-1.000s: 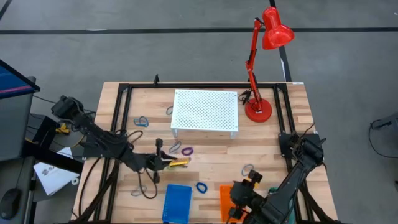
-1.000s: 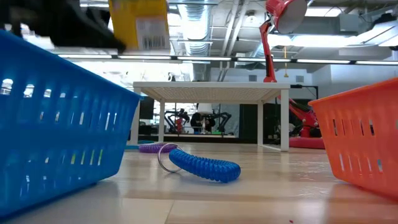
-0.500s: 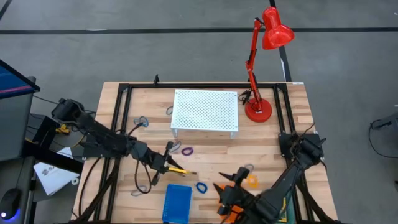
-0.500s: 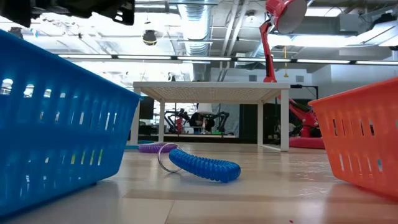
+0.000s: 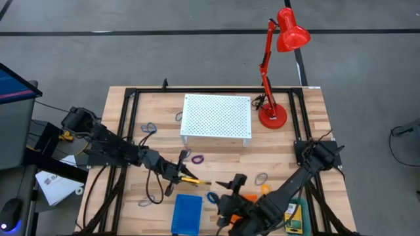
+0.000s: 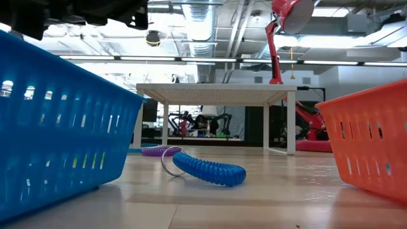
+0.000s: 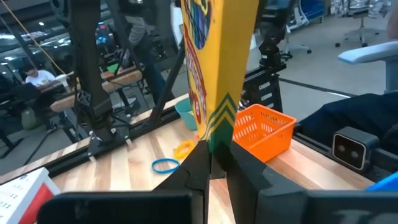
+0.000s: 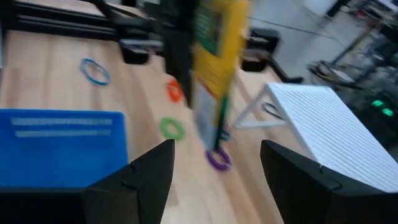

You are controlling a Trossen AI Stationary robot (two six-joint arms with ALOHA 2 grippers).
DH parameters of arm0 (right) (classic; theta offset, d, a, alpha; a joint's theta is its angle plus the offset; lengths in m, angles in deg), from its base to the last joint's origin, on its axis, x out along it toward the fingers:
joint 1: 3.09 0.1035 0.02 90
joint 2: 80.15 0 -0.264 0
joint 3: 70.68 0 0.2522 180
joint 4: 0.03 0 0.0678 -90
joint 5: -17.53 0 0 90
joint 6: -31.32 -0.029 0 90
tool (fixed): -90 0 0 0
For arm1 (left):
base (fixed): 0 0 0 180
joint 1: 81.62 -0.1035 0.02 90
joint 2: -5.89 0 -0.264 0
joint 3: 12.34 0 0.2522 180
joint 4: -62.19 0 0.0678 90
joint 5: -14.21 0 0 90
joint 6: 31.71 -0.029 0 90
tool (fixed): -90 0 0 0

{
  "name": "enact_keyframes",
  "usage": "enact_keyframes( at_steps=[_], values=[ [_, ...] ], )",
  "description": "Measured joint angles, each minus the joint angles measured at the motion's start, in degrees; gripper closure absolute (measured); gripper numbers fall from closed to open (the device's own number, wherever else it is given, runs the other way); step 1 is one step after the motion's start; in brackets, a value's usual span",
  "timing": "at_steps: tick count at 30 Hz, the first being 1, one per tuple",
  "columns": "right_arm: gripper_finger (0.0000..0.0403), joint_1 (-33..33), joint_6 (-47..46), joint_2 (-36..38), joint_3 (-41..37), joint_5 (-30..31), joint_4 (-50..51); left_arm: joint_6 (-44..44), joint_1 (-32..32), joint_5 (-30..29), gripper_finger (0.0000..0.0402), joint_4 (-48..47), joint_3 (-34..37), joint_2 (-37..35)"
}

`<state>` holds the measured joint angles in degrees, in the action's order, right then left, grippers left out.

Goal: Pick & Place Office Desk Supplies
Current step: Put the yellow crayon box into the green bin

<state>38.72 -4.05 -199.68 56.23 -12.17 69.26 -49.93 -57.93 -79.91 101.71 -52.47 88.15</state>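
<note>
- Left hand [image 5: 186,177]: clamped on yellow crayon box [image 5: 191,179], now held nearly still just beyond blue basket [image 5: 187,214]; handover to right hand judged next.
- Blue coil loop [image 6: 208,169]: unmoved on desk [image 5: 275,154] between baskets.
- Right hand [image 5: 227,196]: spread wide, empty, swung leftward off orange basket [image 5: 248,196], now facing the crayon box.

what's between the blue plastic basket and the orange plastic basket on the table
In the low view, a blue coiled loop lies on the bare wood between the blue plastic basket and the orange plastic basket.
</note>
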Motion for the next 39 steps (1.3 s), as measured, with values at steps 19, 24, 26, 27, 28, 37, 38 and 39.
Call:
enact_keyframes(
  at_steps=[19, 24, 26, 27, 28, 37, 38, 39],
  values=[
    [0.0168, -5.08, 21.81, 0.00, -0.06, -6.86, -17.94, -1.07, 0.02, 2.56, 0.0378, 0.71, -0.68, 0.00],
    [0.0184, -6.48, 23.87, 0.00, -0.06, -10.15, -19.65, -1.07, 0.02, 2.54, 0.0378, 0.71, -0.68, 0.00],
    [0.0199, -6.83, 24.00, 0.00, -0.06, -11.15, -19.41, -1.07, 0.02, 2.54, 0.0378, 0.71, -0.68, 0.00],
    [0.0208, -7.01, 24.04, 0.00, -0.07, -11.43, -19.39, -1.06, 0.02, 2.54, 0.0378, 0.71, -0.68, 0.00],
    [0.0218, -7.15, 24.26, 0.00, -0.06, -11.87, -19.41, -1.07, 0.02, 2.54, 0.0378, 0.73, -0.68, 0.00],
    [0.0351, -7.11, 25.28, 0.00, -0.07, -11.77, -19.44, -1.19, 0.07, 2.66, 0.0378, 0.67, -0.70, 0.00],
    [0.0364, -7.11, 25.15, 0.00, -0.06, -11.78, -19.50, -1.37, 0.07, 2.60, 0.0377, 0.68, -0.70, 0.00],
    [0.0376, -7.09, 25.11, 0.00, -0.08, -11.74, -19.48, -1.45, 0.07, 2.60, 0.0376, 0.69, -0.70, -0.02]
  ],
)
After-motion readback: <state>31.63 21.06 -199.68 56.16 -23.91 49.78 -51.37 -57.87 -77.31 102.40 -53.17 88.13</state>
